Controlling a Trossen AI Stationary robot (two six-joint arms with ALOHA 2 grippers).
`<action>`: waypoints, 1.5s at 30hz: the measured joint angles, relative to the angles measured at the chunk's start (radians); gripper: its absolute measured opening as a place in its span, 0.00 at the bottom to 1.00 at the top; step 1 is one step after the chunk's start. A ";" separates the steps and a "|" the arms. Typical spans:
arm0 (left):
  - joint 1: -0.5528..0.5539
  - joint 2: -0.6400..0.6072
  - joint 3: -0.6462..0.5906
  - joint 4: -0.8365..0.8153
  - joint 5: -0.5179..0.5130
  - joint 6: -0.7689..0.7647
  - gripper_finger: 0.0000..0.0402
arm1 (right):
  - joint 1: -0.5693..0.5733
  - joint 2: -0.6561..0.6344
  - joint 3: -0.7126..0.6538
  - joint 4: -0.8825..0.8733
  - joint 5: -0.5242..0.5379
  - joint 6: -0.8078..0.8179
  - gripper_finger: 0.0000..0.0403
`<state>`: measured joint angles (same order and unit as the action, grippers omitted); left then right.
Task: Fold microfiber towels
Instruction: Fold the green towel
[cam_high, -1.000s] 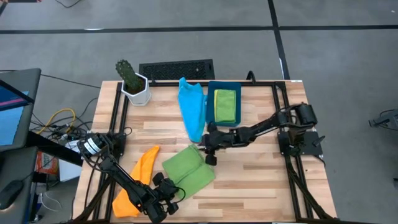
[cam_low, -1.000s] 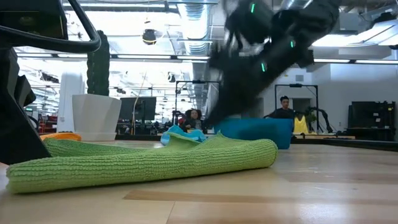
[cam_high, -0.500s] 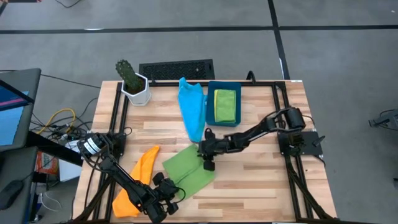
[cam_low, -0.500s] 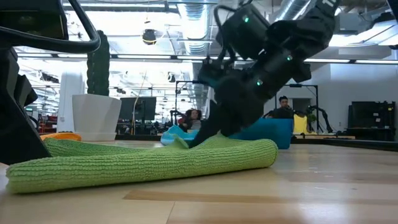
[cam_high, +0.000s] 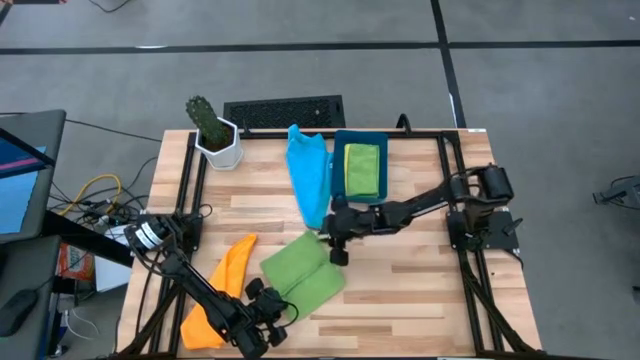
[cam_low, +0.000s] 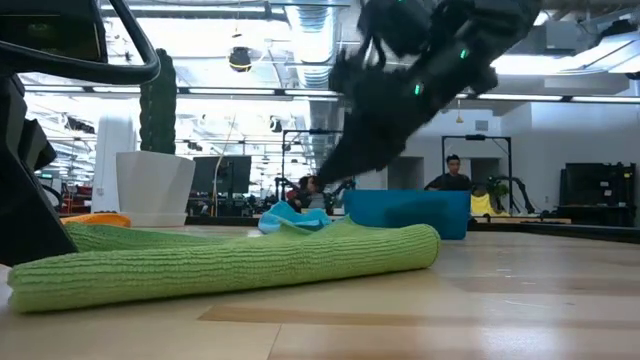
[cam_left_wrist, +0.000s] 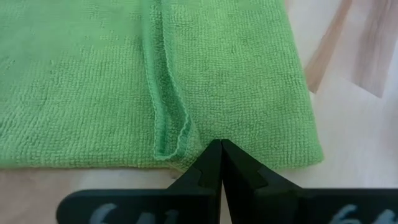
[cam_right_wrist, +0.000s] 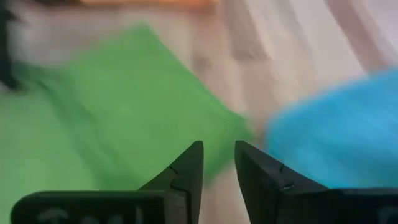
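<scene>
The left gripper (cam_left_wrist: 219, 148) is kept shut at the near edge of the green towel (cam_high: 303, 272), pinning it to the table (cam_high: 400, 290); that hold is best maintained so the fold cannot slide. Just beyond the towel's far corner, the right gripper (cam_high: 337, 250) is held partly open and empty above it, beside the blue towel (cam_high: 308, 178); it should be lowered squarely before the corner is pinched

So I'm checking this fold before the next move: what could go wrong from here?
The left gripper is shut at the green towel's edge, so pulling may undo the fold. The right gripper, jaws apart and empty, hangs beside the light blue towel and might snag it.
</scene>
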<state>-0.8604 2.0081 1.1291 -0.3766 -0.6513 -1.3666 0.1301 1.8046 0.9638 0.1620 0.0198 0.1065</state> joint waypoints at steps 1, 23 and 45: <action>0.003 0.001 0.013 -0.003 0.000 0.002 0.00 | 0.016 -0.009 0.000 0.024 -0.032 0.006 0.29; 0.019 0.002 0.195 -0.100 0.074 0.106 0.00 | 0.201 0.207 -0.115 0.353 0.048 0.178 0.29; -0.032 0.175 0.262 -0.291 -0.116 -0.314 0.00 | 0.202 0.195 -0.117 0.336 0.088 0.174 0.29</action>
<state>-0.8923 2.1832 1.3910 -0.6675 -0.7676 -1.6809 0.3317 1.9999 0.8467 0.4983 0.1081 0.2802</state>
